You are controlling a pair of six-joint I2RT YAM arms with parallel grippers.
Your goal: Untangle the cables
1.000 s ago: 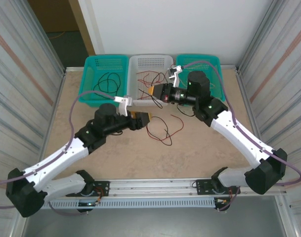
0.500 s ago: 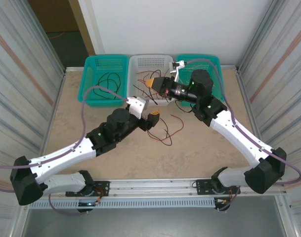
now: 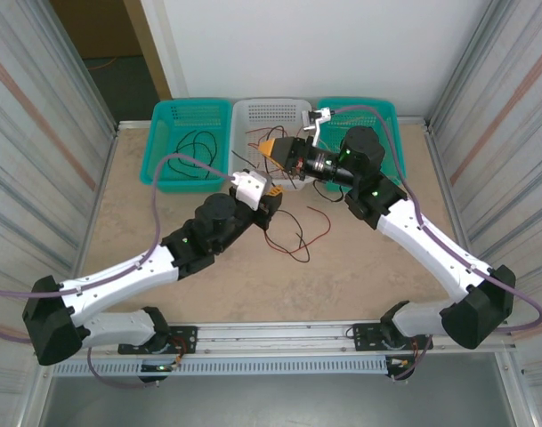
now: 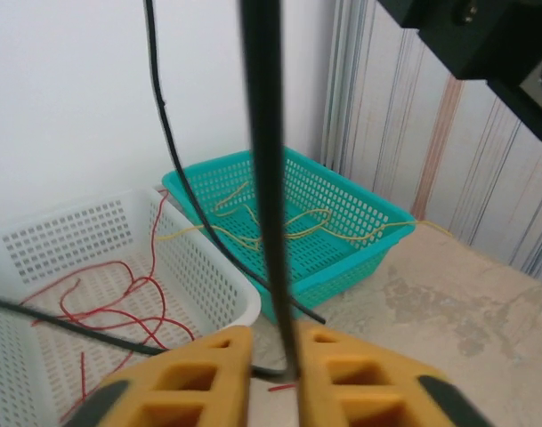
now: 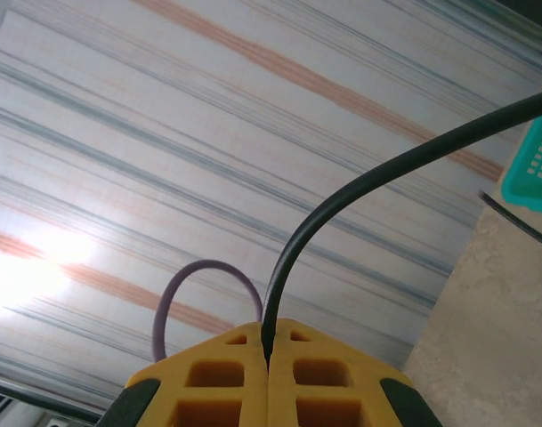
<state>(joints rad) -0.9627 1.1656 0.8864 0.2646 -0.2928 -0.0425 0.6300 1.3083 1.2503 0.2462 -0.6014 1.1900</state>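
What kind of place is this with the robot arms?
Probably a robot lab workbench: a left arm and right arm bolted to a rail, ribbed walls fencing the table, plastic baskets and thin cables.

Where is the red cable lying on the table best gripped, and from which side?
At its right-hand loop, from straight above, fingers across the wire: there the red cable lies alone on the table. Further left the black cable crosses it, so a pinch might catch both.
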